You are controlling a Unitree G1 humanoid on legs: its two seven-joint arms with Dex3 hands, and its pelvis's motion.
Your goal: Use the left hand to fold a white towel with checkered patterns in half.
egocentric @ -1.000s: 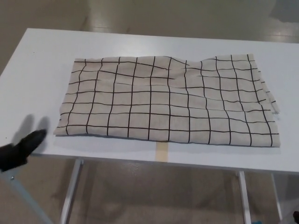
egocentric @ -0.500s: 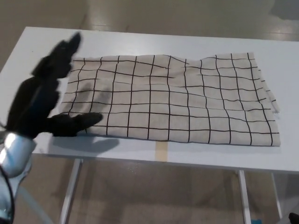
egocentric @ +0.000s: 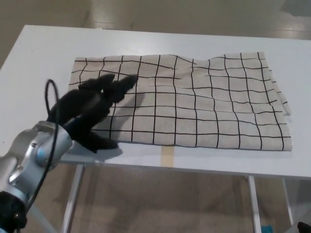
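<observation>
Black left hand (egocentric: 90, 112), silver forearm (egocentric: 34, 155)

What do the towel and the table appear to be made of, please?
The towel looks like thin woven cloth, matte beige-white with a black grid; its soft wrinkles along the far edge suggest fabric. The table seems to have a smooth, white, slightly glossy top, perhaps laminate, on light metal-looking legs.

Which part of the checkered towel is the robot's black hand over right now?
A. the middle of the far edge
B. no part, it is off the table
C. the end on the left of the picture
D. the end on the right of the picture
C: the left hand is over the left end of the towel, fingers spread, holding nothing.
</observation>
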